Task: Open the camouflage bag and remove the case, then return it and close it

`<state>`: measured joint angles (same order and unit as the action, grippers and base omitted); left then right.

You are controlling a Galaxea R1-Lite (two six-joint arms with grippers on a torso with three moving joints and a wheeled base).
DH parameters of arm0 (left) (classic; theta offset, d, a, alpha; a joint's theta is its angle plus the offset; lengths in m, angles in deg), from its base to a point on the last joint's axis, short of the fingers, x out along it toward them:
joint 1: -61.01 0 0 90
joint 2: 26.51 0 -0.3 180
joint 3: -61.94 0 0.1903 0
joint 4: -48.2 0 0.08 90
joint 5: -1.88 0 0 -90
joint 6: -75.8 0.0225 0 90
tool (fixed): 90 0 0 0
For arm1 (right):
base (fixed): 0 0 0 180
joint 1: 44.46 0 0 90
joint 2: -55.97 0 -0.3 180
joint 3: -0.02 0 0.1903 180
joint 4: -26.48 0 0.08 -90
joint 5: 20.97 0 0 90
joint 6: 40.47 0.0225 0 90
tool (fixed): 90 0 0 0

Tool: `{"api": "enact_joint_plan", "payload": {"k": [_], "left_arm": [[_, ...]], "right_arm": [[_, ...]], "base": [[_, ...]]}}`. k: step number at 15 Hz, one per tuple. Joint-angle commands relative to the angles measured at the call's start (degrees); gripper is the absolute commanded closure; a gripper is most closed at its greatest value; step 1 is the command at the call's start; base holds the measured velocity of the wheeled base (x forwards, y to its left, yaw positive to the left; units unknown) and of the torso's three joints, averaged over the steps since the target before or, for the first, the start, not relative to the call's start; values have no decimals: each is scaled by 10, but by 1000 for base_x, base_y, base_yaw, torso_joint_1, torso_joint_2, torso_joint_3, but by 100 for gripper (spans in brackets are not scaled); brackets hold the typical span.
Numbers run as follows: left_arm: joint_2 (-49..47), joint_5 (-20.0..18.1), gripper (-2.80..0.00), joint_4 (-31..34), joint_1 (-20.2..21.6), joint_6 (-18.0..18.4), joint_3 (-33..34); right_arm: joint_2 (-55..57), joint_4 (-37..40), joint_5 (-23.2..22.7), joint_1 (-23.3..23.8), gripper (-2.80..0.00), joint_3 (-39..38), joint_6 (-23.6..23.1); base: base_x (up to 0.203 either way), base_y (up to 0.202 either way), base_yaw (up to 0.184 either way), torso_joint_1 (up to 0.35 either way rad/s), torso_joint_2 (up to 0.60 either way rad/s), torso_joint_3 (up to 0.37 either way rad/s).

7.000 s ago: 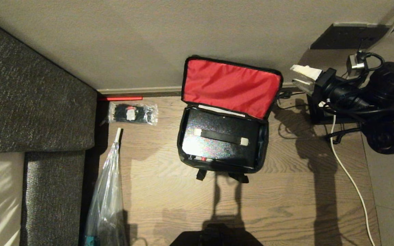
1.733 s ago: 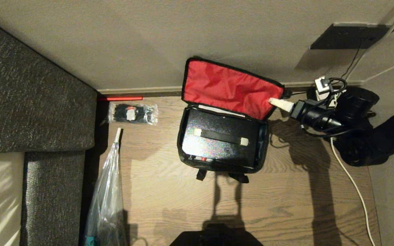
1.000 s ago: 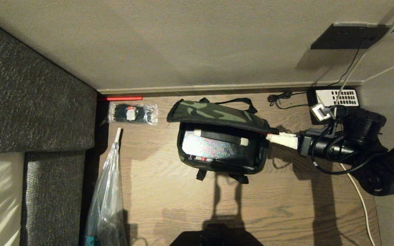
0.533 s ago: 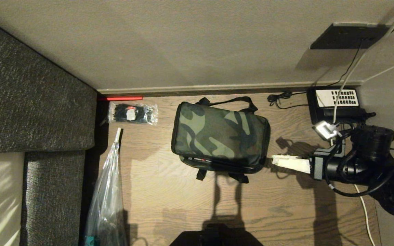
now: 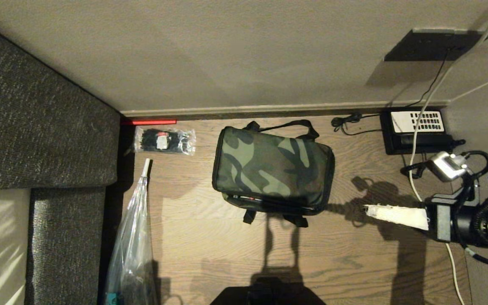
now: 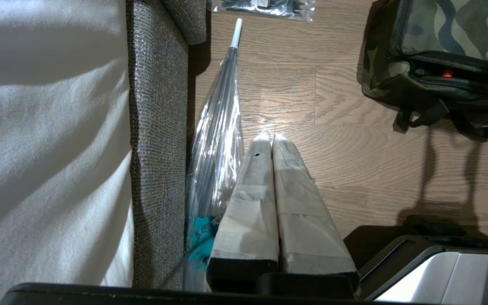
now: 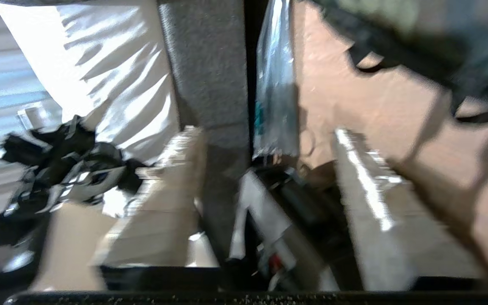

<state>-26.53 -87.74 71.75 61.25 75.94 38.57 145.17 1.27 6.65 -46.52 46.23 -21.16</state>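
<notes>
The camouflage bag (image 5: 273, 171) sits on the wood floor (image 5: 354, 254) near the wall, with its lid down flat on top. Its long side runs left to right in the head view. The right gripper (image 5: 367, 209) is just off the bag's right end, low near the front corner, and it points at the bag. It is apart from the bag and holds nothing, and its 2 fingers stand well apart in the right wrist view. The left gripper (image 6: 268, 136) is pressed closed and hangs over the floor, farther from the bag, so the right arm is the nearer one. The case cannot be seen; only a tiny red spot (image 6: 447, 74) peeks from the front gap under the lid. It is hard to tell whether the zipper is done up. The right wrist view is too blurry to show much else.
</notes>
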Motion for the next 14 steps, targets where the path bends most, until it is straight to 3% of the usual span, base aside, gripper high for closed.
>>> {"api": "enact_joint_plan", "payload": {"k": [1,3,7,8,10,12,14], "left_arm": [[1,1,0,0,0,0,2],[1,0,0,0,1,0,2],[1,1,0,0,1,0,2],[1,1,0,0,0,0,2],[1,0,0,0,0,0,2],[1,1,0,0,0,0,2],[1,0,0,0,0,0,2]], "right_arm": [[-152,67,0,2,0,-29,-1],[-263,141,25,2,0,-46,-4],[-472,417,178,-1,0,-13,-35],[-529,507,208,-1,0,-5,-64],[-634,674,307,-1,0,-3,-169],[-720,735,422,0,0,-31,-238],[-753,704,468,0,0,-103,-257]], "base": [[0,0,0,0,0,0],[0,0,0,0,0,0],[0,0,0,0,0,0],[0,0,0,0,0,0],[0,0,0,0,0,0],[0,0,0,0,0,0],[0,0,0,0,0,0]]}}
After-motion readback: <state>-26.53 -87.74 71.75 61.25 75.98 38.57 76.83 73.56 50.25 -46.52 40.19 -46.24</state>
